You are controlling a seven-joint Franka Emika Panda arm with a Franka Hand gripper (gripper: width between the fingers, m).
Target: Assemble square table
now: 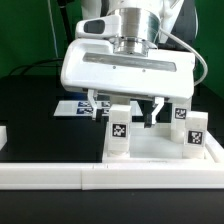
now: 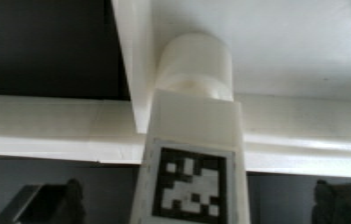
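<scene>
Item: square table, part-assembled — leg-fitting step, by the look of it.

Gripper (image 1: 128, 104): jaws spread wide, holding nothing; centre of the exterior frame, fingers hanging just above the panel.

Leg (image 2: 193, 130): white block with a tag, standing upright between the open fingers (image 2: 47, 200), clear of both pads; centre of the wrist frame.

Further legs (image 1: 118, 132), (image 1: 196, 133): upright at mid-right and lower right.

Panel (image 1: 150, 150): flat, lower centre-right, behind the rail (image 1: 60, 176).

Next move, as judged — lift clear of the seated leg, then back away.
</scene>
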